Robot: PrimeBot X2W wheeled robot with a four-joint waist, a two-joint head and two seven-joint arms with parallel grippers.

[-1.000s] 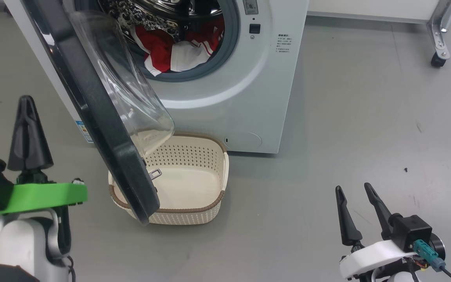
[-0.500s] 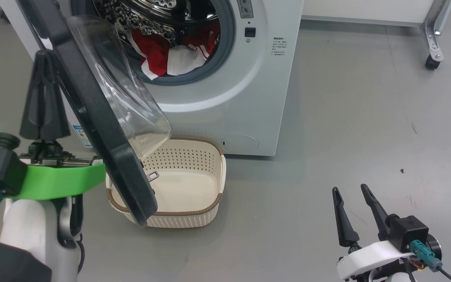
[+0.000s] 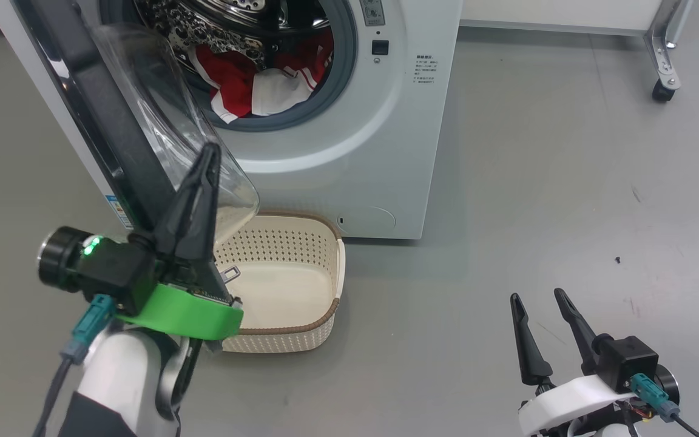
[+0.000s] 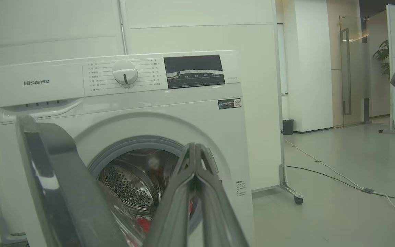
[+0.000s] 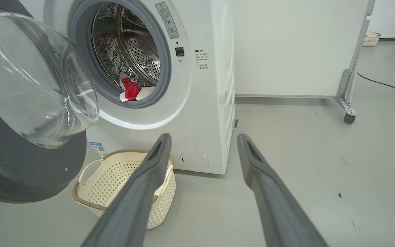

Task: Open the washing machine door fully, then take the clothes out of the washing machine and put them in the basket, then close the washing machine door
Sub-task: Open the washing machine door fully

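The washing machine door (image 3: 91, 115) is standing open at the far left, swung out from the washing machine (image 3: 349, 158). Its black rim is slanting down the head view and its clear glass bowl (image 3: 161, 103) is bulging toward the drum side. The left fingers (image 3: 198, 206) are pressing together with nothing between them. They are rising in front of the lower part of the bowl, on the door's inner side, with their tips pointing up toward the machine. Whether they are touching the glass I cannot tell. In the left wrist view they are aiming at the drum opening, with the door's rim standing just to their left.

Inside the opening, the clothes (image 3: 246, 85) are lying at the bottom of the steel drum, against the grey seal (image 3: 337, 73). Red cloth is bunching on the left and a white panel with striped trim is lying beside it.

Below, the basket (image 3: 301, 331) is sitting on the grey floor (image 3: 537, 152) just in front of the machine's base. Its left end is lying under the door's lower edge and its cream bottom is showing bare.

At the lower right, well apart from the basket and the machine, the right fingers (image 3: 526, 343) are standing wide apart above the floor, holding nothing. In the right wrist view they are framing the machine's lower right corner.

Further right, at the top edge, a metal frame's caster (image 3: 661, 91) is resting on the floor.
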